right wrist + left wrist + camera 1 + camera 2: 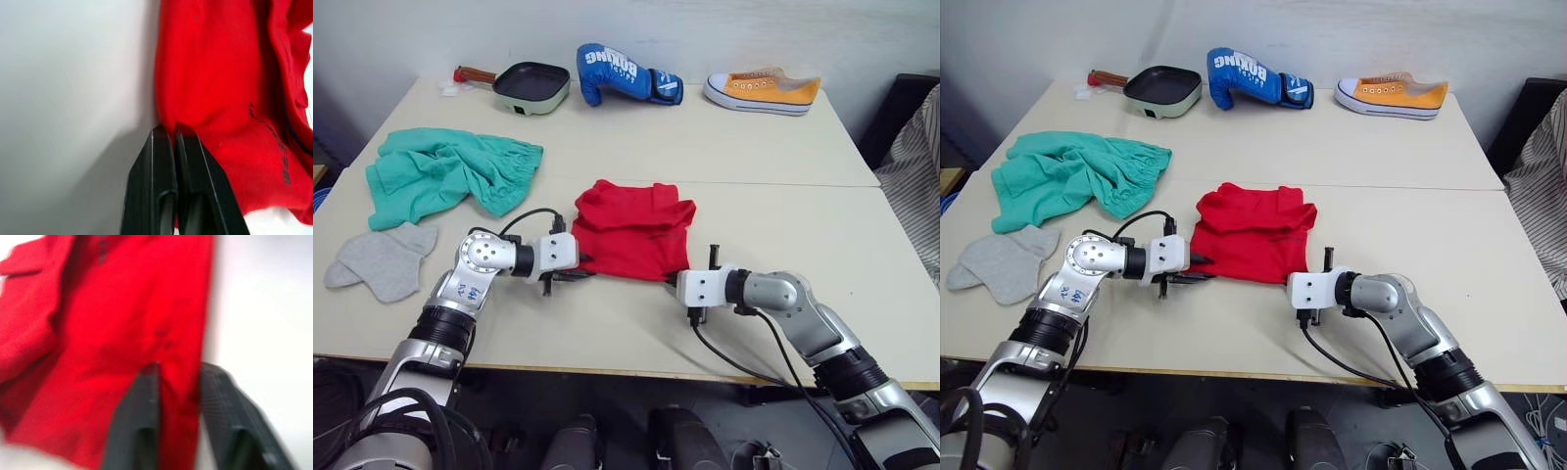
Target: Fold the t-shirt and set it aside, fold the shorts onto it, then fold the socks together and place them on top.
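Red t-shirt [633, 228] partly folded into a rumpled block at the middle of the table [862, 245], near edge facing the arms. Left gripper [576, 277] at the shirt's near left corner; in the left wrist view, fingers [137, 421] a little apart with a fold of red cloth between them, not yet clamped on the shirt's edge. Right gripper [691, 260] at the near right corner; in the right wrist view, fingers [161, 196] pressed close together right at the shirt's hem, touching the cloth; cannot tell whether any cloth is caught between them.

Teal-green shorts [450, 172] crumpled on the left part of the table, well apart from the shirt, waistband end toward the middle. Grey socks [384, 258] lying flat and overlapping near the left front edge, just in front of the shorts.

Along the far edge: small dark frying pan [530, 85] with a reddish handle on the left, blue boxing glove [625, 74] beside it, orange sneaker [764, 92] with a white sole further right. Striped cloth [913, 176] at the right border, off the table
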### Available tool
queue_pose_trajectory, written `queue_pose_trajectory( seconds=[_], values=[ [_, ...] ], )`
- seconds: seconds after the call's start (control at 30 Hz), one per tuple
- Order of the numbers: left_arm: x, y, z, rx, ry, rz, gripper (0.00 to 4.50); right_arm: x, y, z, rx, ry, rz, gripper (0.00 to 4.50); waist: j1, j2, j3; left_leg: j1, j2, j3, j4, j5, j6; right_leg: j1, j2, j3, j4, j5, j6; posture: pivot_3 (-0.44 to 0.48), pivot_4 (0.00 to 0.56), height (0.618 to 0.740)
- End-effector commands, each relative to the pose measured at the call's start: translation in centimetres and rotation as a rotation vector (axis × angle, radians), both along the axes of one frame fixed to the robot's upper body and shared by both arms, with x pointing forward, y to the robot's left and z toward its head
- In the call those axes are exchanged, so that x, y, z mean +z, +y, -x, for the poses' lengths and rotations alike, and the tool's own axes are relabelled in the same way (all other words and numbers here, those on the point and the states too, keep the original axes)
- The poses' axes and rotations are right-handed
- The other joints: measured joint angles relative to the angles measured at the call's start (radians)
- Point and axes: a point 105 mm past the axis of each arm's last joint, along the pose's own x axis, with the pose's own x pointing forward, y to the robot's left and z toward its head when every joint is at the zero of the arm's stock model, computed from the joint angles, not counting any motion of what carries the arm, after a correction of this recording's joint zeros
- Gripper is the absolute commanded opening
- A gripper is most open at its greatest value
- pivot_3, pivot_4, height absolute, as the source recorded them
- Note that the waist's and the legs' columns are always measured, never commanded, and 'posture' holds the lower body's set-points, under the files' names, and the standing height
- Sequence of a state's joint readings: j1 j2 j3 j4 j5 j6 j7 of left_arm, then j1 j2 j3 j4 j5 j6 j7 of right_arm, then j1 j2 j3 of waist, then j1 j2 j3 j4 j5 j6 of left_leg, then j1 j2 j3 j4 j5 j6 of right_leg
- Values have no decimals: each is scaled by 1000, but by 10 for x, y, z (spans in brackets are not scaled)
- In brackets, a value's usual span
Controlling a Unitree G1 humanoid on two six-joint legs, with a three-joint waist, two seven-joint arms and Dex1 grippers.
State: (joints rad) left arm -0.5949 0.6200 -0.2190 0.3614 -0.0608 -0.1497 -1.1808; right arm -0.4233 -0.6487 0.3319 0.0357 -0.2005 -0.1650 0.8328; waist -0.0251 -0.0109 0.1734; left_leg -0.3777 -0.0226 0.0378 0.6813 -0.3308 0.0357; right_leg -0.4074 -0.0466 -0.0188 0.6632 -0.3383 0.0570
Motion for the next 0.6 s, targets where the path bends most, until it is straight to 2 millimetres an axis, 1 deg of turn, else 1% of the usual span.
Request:
queue_pose_trajectory(
  seconds=[0.03, 0.07, 0.13, 0.2, 0.27, 0.33, 0.37, 0.43, 0.5, 0.6],
  values=[
    [3, 0, 34, -138, 70, -16, 34, 8, -7, 17, 32, 49, -33, 0, 0, 0, 0, 0, 0, -1, 0, 0, 0, 0, 0, 0, 0, 0, 0, 0, 150, 740],
    [2, 2, 39, -147, 79, -29, 34, 9, -7, 22, 48, 49, -32, 0, -1, 0, 0, 0, 0, -1, -1, -1, 0, 0, 0, 0, 0, 0, 0, 0, 150, 740],
    [3, 6, 59, -167, 144, -23, 34, 11, -11, 45, 108, 72, -22, 0, 0, 0, 0, -1, 0, -1, -2, -1, 0, 0, 0, 0, -1, 0, 0, 0, 150, 740],
    [4, 8, 74, -180, 191, -23, 34, 13, -12, 61, 137, 90, -23, 0, 0, 0, 0, -1, 0, -1, -2, -1, 1, 0, 0, 0, -2, 0, 0, 0, 150, 740],
    [-5, 14, 88, -180, 204, -81, 34, 7, -15, 74, 142, 101, -14, 0, 0, 0, 0, 0, 0, -2, -2, -1, 1, 2, 0, 0, -3, 0, 0, 0, 150, 740],
    [-9, 17, 95, -171, 204, -105, 34, 2, -18, 84, 153, 107, -2, 0, 0, 1, 1, 2, 0, -2, -2, -2, 2, 5, 0, 0, -5, 0, 0, 0, 150, 740],
    [-10, 17, 96, -164, 203, -103, 34, 1, -18, 87, 160, 108, 2, 0, 0, 1, 1, 6, 0, -2, -2, -2, 3, 9, 0, 0, -9, 0, -1, 0, 150, 740],
    [-9, 16, 85, -83, 163, -34, 34, 1, -22, 86, 139, 83, 6, 0, 0, 1, 1, 10, 0, -2, -3, -3, 3, 13, 0, 0, -10, 0, -1, 0, 150, 740],
    [-7, 15, 75, -32, 137, 20, 34, 1, -24, 85, 120, 73, 3, 0, 0, 1, 1, 10, 0, -2, -2, -3, 3, 13, 0, 0, -9, 0, -1, 0, 150, 740],
    [-9, 17, 70, -54, 110, 20, 624, -1, -26, 82, 105, 80, -9, 0, 0, 1, 1, 10, 0, -2, -2, -3, 3, 13, 0, 0, -9, 0, -1, 0, 150, 740]
  ],
)
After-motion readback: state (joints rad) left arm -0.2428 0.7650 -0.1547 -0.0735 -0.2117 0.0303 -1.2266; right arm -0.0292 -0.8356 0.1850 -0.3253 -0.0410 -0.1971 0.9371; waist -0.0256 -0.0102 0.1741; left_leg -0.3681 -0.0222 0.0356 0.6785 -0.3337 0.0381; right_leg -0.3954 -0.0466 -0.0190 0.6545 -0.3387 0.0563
